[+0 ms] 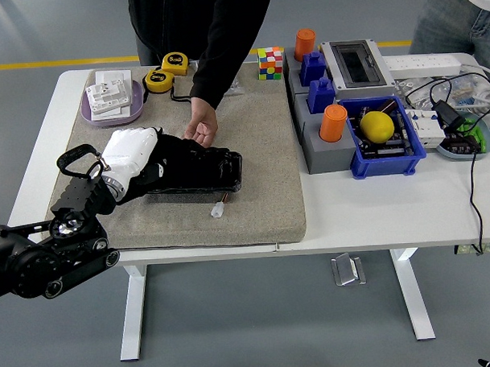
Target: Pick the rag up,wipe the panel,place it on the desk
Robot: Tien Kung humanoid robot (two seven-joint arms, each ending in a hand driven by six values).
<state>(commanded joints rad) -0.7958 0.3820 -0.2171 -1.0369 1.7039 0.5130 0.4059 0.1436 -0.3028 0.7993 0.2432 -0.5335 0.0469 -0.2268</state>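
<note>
Head view. The left hand (pixel 131 151), white-shelled on a black arm, reaches in from the lower left and presses a dark rag (pixel 176 158) onto the black panel (pixel 198 175). The fingers lie flat over the cloth; whether they clamp it, I cannot tell. The panel is a flat glossy slab lying on a coarse beige felt mat (pixel 260 151) that covers the left part of the white bench (pixel 375 211). A person's hand (pixel 200 130) rests at the panel's far edge, steadying it. A small clear piece (pixel 218 208) lies just beside the panel's near edge. Open mat to the right of the panel; bare bench strip along the near edge. Two yellow tape measures (pixel 162 74) and a lilac tray (pixel 112 103) sit far left; a blue bin (pixel 386 138) holding a yellow ball (pixel 377 126) is well apart at right.
</note>
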